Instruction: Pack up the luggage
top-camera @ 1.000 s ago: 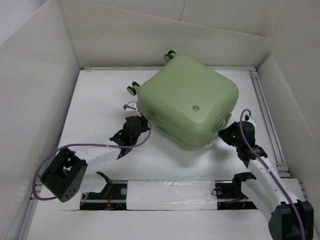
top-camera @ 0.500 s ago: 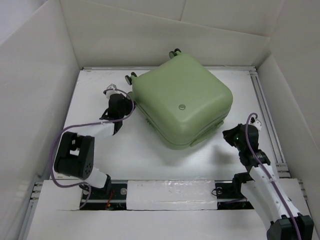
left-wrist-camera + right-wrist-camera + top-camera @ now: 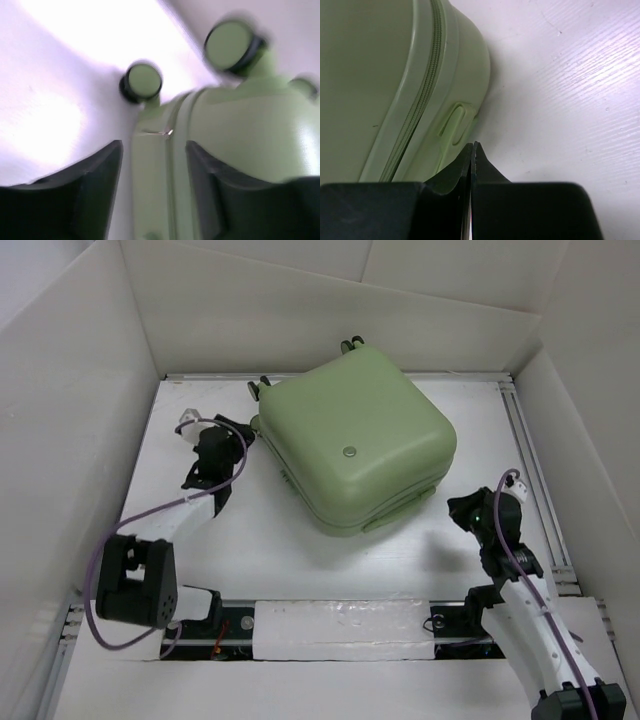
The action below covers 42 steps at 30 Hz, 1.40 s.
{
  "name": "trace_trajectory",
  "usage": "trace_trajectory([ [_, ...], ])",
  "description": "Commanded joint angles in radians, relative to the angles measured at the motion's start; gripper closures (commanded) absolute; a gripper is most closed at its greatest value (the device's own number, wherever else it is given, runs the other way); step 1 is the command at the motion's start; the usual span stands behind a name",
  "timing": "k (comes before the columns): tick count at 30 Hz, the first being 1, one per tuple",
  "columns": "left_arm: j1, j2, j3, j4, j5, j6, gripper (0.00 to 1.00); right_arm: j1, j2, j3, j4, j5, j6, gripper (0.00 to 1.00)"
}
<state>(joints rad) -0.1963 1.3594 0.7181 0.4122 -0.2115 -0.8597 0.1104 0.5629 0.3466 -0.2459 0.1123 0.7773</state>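
Table: white, boxed in by white panels, filling the top view.
Luggage: pale green, closed and lying flat in the upper centre of the top view, turned cornerwise with its wheel end toward the upper edge of the frame.
Left arm: reaches up the left of the frame from the lower left, a purple cable looping off it.
Right arm: comes up from the lower right corner.
Left gripper: just beside the luggage's upper-left edge. The blurred wrist view shows its fingers standing apart, the shell's seam showing between them, and nothing is gripped.
Right gripper: near the luggage's lower-right side but apart from it. Its fingers are pressed tight together with nothing between them.
Wheels: green with black rims, two clear in the left wrist view.
Zip: green, running along the shell's edge.
Stud: small and round, mid-lid.
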Motion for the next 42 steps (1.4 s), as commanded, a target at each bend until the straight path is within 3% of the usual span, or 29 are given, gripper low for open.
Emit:
trace_trajectory([
  [1,0.021,-0.115,-0.022,0.112,-0.088,-0.061,0.39,-0.008,-0.015,-0.015,0.083,-0.046,-0.032,1.00],
  [2,0.031,-0.115,-0.011,0.112,-0.050,-0.061,0.27,-0.008,-0.003,-0.015,0.083,-0.046,-0.041,1.00],
  [3,0.031,-0.093,0.018,0.112,-0.023,-0.049,0.23,-0.008,-0.003,-0.015,0.083,-0.057,-0.041,1.00],
  [6,0.063,0.004,0.202,0.045,0.088,-0.036,0.16,-0.008,0.024,-0.015,0.102,-0.092,-0.062,0.95],
  [7,0.092,0.082,0.290,0.045,0.189,-0.027,0.14,-0.008,0.038,-0.006,0.102,-0.115,-0.073,0.92],
  [9,0.122,0.171,0.389,0.010,0.297,-0.039,0.09,-0.008,0.048,-0.006,0.122,-0.138,-0.082,0.81],
  [12,0.167,0.367,0.585,-0.073,0.481,-0.059,0.08,-0.008,0.048,-0.006,0.122,-0.151,-0.082,0.67],
  [14,0.181,0.496,0.665,-0.105,0.579,-0.073,0.08,0.001,0.048,-0.006,0.132,-0.161,-0.092,0.63],
  [15,0.195,0.530,0.729,-0.151,0.601,-0.085,0.08,0.002,0.048,-0.006,0.132,-0.172,-0.092,0.60],
  [23,0.195,0.658,0.817,-0.104,0.661,-0.111,0.08,0.021,0.078,-0.006,0.152,-0.184,-0.101,0.52],
  [28,0.167,0.659,0.747,0.110,0.765,-0.211,0.12,0.021,0.123,-0.006,0.171,-0.184,-0.110,0.48],
  [29,0.158,0.659,0.697,0.210,0.765,-0.234,0.14,0.021,0.123,0.005,0.171,-0.206,-0.122,0.48],
  [35,0.147,0.606,0.600,0.332,0.764,-0.271,0.14,0.040,0.143,0.025,0.171,-0.237,-0.131,0.48],
  [39,0.147,0.554,0.481,0.540,0.773,-0.335,0.15,0.040,0.143,0.025,0.171,-0.237,-0.131,0.48],
  [40,0.147,0.537,0.445,0.578,0.758,-0.347,0.34,0.040,0.152,0.025,0.171,-0.237,-0.131,0.48],
  [42,0.147,0.483,0.384,0.614,0.707,-0.383,0.47,0.040,0.152,0.025,0.171,-0.237,-0.131,0.48],
])
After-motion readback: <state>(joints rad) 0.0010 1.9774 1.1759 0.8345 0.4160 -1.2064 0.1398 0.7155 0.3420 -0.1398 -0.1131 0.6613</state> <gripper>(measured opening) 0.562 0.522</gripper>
